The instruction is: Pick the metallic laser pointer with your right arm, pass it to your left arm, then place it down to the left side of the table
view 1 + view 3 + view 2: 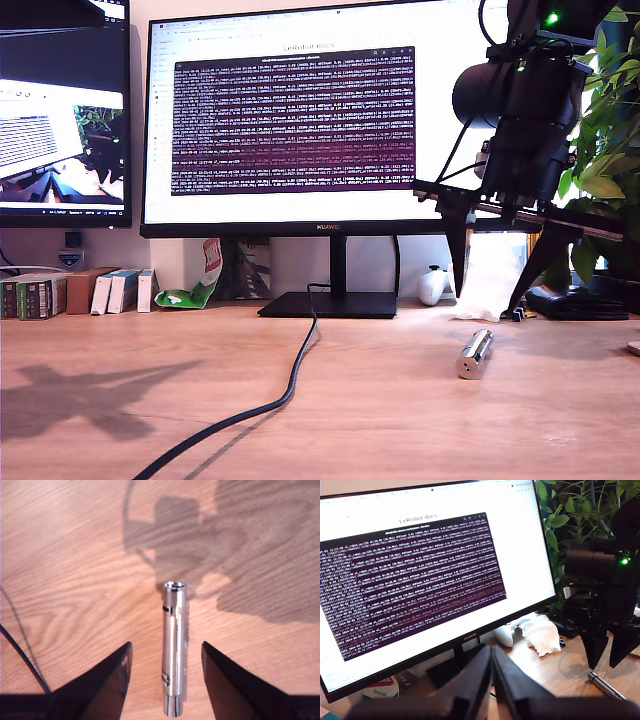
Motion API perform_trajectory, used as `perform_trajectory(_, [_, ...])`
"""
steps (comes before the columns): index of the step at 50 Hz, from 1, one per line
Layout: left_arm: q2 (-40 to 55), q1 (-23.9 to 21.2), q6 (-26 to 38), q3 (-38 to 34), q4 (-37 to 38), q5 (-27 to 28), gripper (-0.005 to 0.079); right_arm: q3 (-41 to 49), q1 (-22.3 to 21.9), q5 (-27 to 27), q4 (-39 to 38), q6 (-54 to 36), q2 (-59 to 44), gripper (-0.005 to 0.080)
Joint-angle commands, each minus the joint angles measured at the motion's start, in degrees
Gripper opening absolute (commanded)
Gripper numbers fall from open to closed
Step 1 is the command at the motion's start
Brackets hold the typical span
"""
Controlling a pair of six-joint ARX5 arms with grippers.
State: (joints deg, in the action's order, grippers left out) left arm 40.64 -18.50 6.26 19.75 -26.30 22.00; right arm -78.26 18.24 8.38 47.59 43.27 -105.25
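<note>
Two jaws of the second gripper (166,680) stand apart, the laser pointer (173,650) lying between them on the surface (75,580). An off-centre squeeze could roll it away. The first gripper's (492,680) jaws are together.

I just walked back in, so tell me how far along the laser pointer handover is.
Nothing is finished yet. The metallic laser pointer lies on the table, ungrasped. In hand: my second gripper hangs open above it, one finger either side. Left: grasp, pass to my first gripper, which is shut and empty, then set it down.

exterior: low at table (120,350) level, facing monitor (300,120) | first wrist: raised — same monitor | second wrist: straight down, close — tabletop
</note>
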Motion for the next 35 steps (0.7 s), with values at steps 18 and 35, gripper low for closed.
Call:
perform_trajectory(18, [0.22, -0.44, 0.22, 0.11, -0.79, 0.07, -0.002, -0.72, 0.11, -0.11, -0.74, 0.22, -4.96, 0.0341])
perform_trajectory(35, [0.22, -0.44, 0.24, 0.11, -0.79, 0.07, -0.002, -1.03, 0.13, 0.24, -0.57, -0.74, -7.67, 0.033])
